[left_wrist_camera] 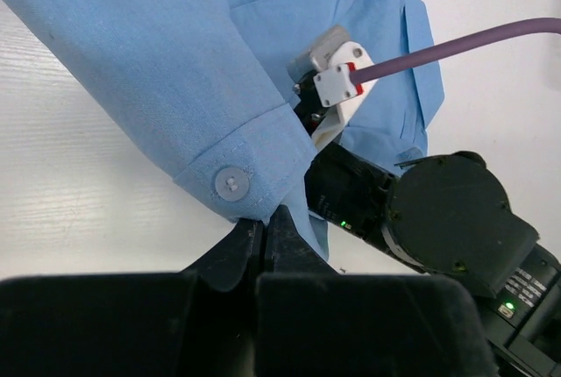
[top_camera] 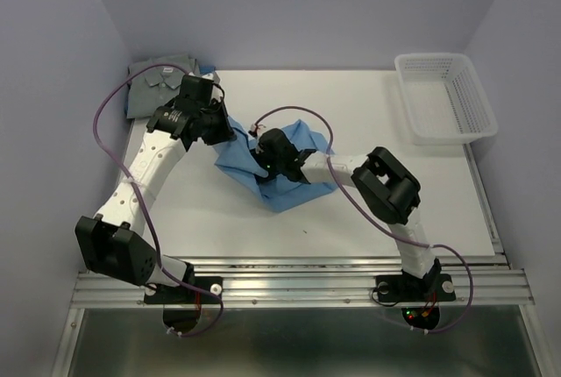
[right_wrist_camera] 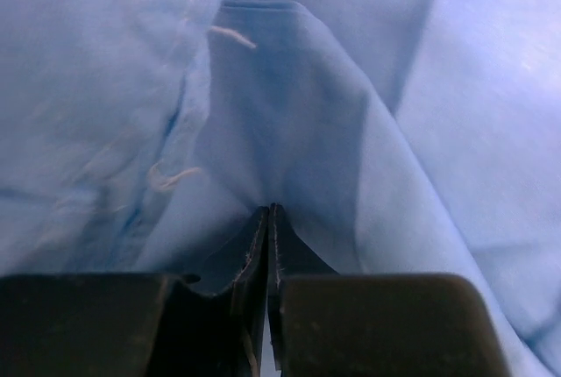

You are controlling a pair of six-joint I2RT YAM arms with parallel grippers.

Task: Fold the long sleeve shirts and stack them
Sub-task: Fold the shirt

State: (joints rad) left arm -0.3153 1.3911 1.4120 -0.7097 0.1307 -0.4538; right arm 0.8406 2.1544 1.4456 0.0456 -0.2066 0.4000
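The left tool [left_wrist_camera: 265, 219] grips the blue shirt [left_wrist_camera: 131, 44] by its cuff, the right tool [right_wrist_camera: 268, 216] grips its folds; an arm half-hides the grey shirt [top_camera: 156, 79].

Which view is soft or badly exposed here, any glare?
Top external: even light, sharp, only faint shadows on the table. Left wrist: crisp on the cuff button of the light blue shirt, bare table near blown-out white, left tool in dark shadow. Right wrist: dimmest and softest, shirt cloth fills the frame, right tool nearly black. No glare spots.
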